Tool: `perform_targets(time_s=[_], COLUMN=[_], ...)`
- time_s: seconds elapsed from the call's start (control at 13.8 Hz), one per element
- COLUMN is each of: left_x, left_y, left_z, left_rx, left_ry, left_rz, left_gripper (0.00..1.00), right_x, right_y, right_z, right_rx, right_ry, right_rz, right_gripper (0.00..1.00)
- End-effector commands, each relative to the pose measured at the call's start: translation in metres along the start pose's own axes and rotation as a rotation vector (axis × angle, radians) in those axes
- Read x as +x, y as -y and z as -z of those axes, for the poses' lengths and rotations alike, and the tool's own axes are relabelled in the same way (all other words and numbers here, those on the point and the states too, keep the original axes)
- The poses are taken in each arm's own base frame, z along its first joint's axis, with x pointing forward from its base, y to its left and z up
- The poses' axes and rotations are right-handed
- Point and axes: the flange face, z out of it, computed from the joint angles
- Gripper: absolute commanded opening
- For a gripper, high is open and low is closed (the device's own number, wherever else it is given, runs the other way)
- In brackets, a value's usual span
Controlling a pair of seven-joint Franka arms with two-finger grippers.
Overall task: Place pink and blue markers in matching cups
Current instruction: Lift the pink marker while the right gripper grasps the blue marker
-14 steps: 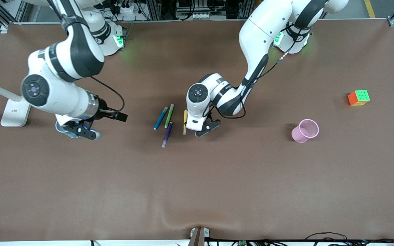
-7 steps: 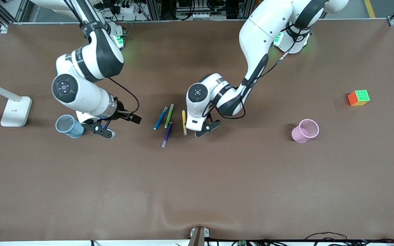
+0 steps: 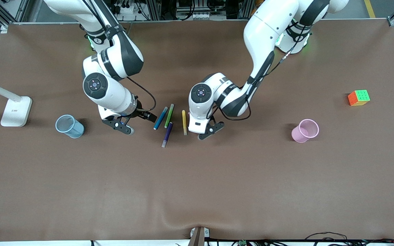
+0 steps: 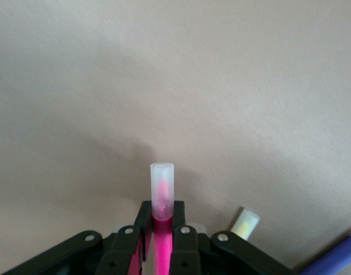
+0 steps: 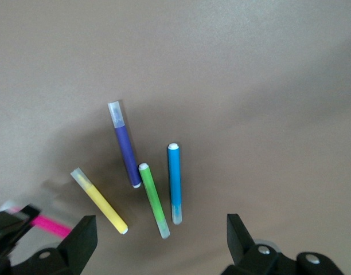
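My left gripper [image 4: 160, 213] is shut on the pink marker [image 4: 162, 192], whose pale cap sticks out past the fingertips. In the front view the left gripper [image 3: 202, 132] sits low over the table beside the yellow pen [image 3: 184, 122] and hides the pink marker. The blue marker [image 3: 160, 118] lies on the table beside the green pen [image 3: 169, 115]. My right gripper [image 3: 139, 123] hangs open close to the blue marker [image 5: 174, 183], toward the right arm's end. The pale blue cup [image 3: 68, 126] stands toward the right arm's end, the pink cup [image 3: 305, 130] toward the left arm's end.
A purple pen [image 3: 167, 134] lies nearer the front camera than the green pen. A colourful cube [image 3: 358, 97] sits past the pink cup at the left arm's end. A white lamp base [image 3: 15, 111] stands past the blue cup at the right arm's end.
My right arm has swung from over the blue cup toward the pens, staying open. My left gripper has closed on the pink marker and shifted slightly away from the yellow pen.
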Motion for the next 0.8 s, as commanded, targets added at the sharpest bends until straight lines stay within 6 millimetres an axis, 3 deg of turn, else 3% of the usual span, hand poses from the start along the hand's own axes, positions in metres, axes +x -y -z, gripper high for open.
perform_targets(time_s=[0.0, 0.29, 0.43, 0.58, 0.72], left_x=[0.025, 0.056, 0.079, 0.087, 0.101], left_y=[0.014, 0.035, 0.053, 0.067, 0.079], left_z=[0.035, 0.065, 0.084, 0.095, 0.103], left_rx=[0.04, 0.078, 0.085, 0.106, 0.14], left_ry=[-0.014, -0.016, -0.063, -0.1, -0.129], left_rz=[-0.004, 0.035, 0.039, 0.027, 0.032], left_gripper=[0.09, 0.07, 0.06, 0.06, 0.06], right_x=[0.002, -0.003, -0.006, -0.008, -0.005], right_y=[-0.001, 0.012, 0.02, 0.027, 0.026], right_z=[-0.012, -0.044, -0.069, -0.092, -0.101], right_rx=[0.013, 0.003, -0.004, -0.001, -0.009], right_ry=[-0.01, -0.018, -0.025, -0.04, -0.037], right_rz=[-0.022, -0.001, 0.012, 0.024, 0.021], right_gripper=[1.0, 1.0, 1.0, 1.0, 1.0])
